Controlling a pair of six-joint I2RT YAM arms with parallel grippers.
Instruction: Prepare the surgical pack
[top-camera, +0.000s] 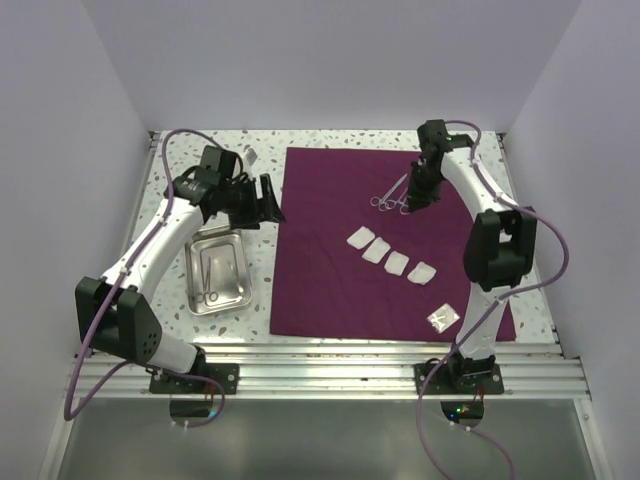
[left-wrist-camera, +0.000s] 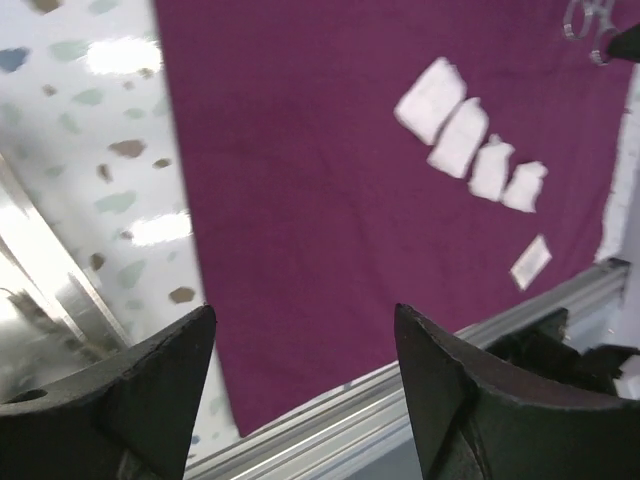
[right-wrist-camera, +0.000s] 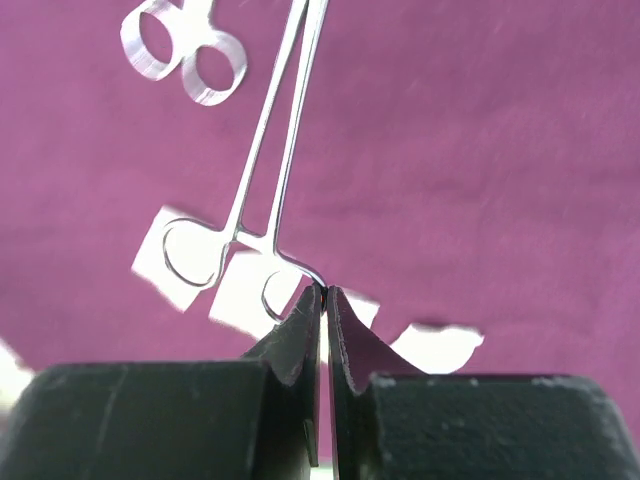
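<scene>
The right gripper hangs over the far right part of the maroon cloth. Its jaws are pressed all but together, pinching the thin wire of one finger ring of a pair of forceps. The shanks of the forceps run away from the fingertips across the cloth (whether it is lifted or lying on the fabric I cannot tell). A second ring-handled instrument lies just beyond it and to the left in the wrist view, apart from the jaws.

The left gripper hovers over the speckled table just beside the cloth's left edge. Its jaws are spread wide with nothing between them. The steel tray sits near it on the table, to the left of the cloth and not touching it.

By count there is one cloth and one tray. Four gauze squares lie in the middle of the cloth, in a diagonal row that steps nearer as it runs right. Two instruments are at the right gripper, and a third instrument lies inside the tray, too small to identify. One small pale packet lies on the near right part of the cloth, apart from the gauze.

The cloth is spread flat and unfolded, a large dark purple rectangle covering the centre and right of the table, with its near edge close to the table's near edge. The gauze squares are white and slightly rumpled. The forceps are slim bright steel with two round finger rings.
</scene>
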